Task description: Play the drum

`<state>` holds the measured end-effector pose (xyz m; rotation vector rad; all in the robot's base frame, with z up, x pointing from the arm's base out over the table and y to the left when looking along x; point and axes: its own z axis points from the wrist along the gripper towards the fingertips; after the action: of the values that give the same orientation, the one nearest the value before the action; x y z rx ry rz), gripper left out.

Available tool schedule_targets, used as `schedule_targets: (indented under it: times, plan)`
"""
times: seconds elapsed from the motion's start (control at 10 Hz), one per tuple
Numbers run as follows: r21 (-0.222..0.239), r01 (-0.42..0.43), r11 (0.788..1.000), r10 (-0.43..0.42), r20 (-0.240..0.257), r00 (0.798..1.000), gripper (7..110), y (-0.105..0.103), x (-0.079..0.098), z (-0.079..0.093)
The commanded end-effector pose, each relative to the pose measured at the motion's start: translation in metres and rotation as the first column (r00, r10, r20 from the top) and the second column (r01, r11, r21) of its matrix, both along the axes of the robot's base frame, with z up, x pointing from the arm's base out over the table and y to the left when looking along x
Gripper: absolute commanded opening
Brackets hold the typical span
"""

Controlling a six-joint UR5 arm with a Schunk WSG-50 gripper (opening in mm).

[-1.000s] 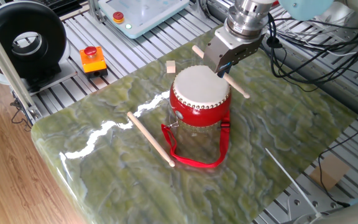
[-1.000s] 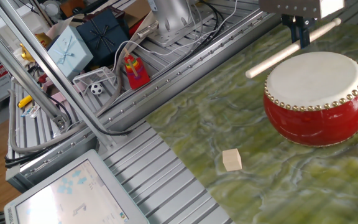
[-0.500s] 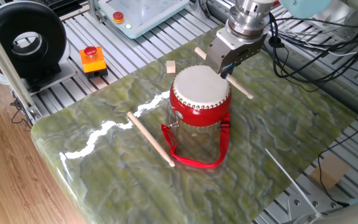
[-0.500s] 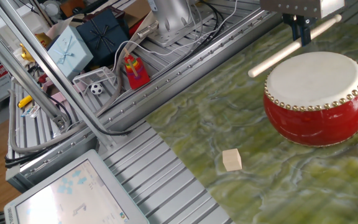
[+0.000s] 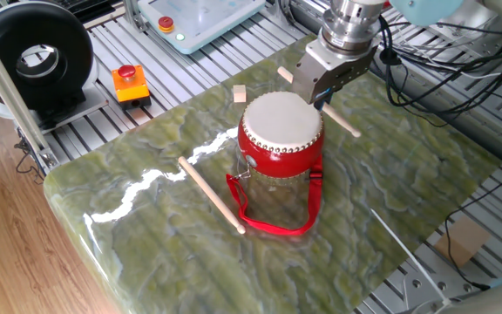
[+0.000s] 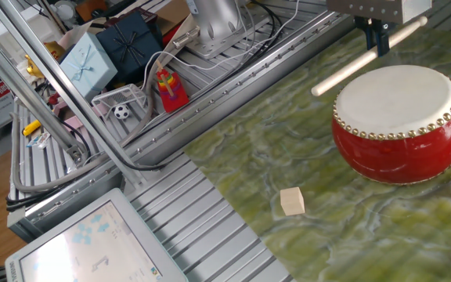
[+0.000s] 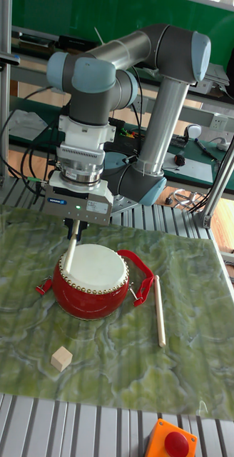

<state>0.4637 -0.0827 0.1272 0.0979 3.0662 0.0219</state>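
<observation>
We hold our gripper clenched on a drumstick above the drum; mid-beat, we judge the next move is a downward strike onto the skin.

The drum is wholly within the frame.

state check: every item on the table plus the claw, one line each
claw: shut on a drumstick, above the drum's far rim
held drumstick: gripped near its middle, tilted, clear of the skin
drum: upright on the table, skin up
red strap: slack, looped on the table
spare drumstick: lying flat beside the drum
wooden cube: resting apart from the drum
</observation>
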Motion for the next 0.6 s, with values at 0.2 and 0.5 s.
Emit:
schedule_targets:
  times: [0.2, 0.5]
  plan:
    - [0.054, -0.023, 0.998, 0.024, -0.019, 1.000, 7, 0.005, 0.016, 0.010]
    - [0.046, -0.020, 0.999, 0.021, -0.018, 1.000, 7, 0.001, 0.031, 0.005]
